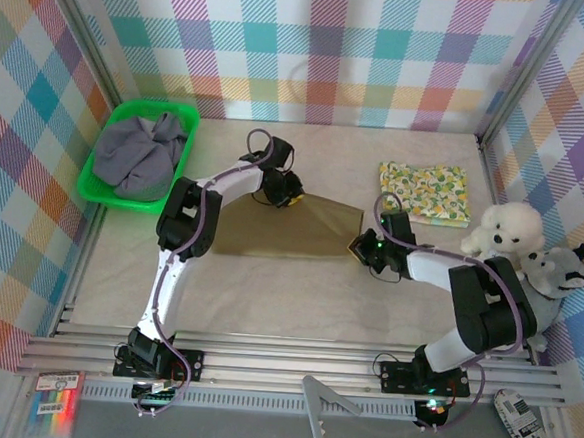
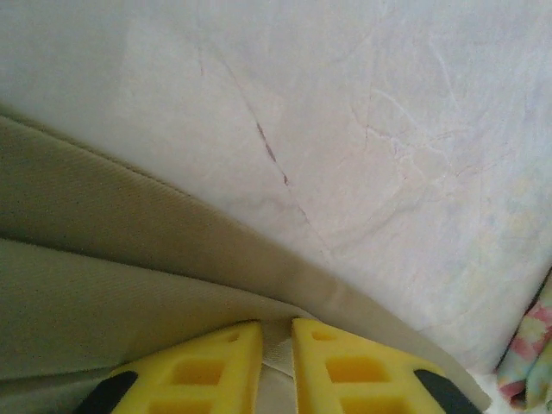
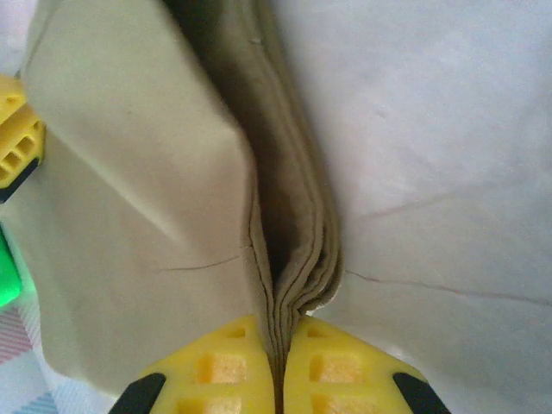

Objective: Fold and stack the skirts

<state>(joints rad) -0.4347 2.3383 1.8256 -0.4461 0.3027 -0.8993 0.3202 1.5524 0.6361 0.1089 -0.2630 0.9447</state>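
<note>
Far left: green basket (image 1: 104, 148) holding the crumpled grey-lavender skirt (image 1: 141, 153). Left of centre: left gripper (image 1: 286, 195) at the far edge of the olive-brown skirt (image 1: 291, 231), its fingers nearly together with a fold of cloth between them. Centre: that skirt lying flat on the table (image 1: 267, 287). Right of centre: right gripper (image 1: 363, 248) pressed tight on the skirt's layered right corner. Right: floral skirt (image 1: 424, 193), folded, beside two plush toys (image 1: 512, 229).

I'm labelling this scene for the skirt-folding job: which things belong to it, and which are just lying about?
Job: olive-brown skirt spread mid-table, folded floral skirt, grey skirt bunched in the basket.
Lying about: green basket, white plush toy, grey plush toy.
</note>
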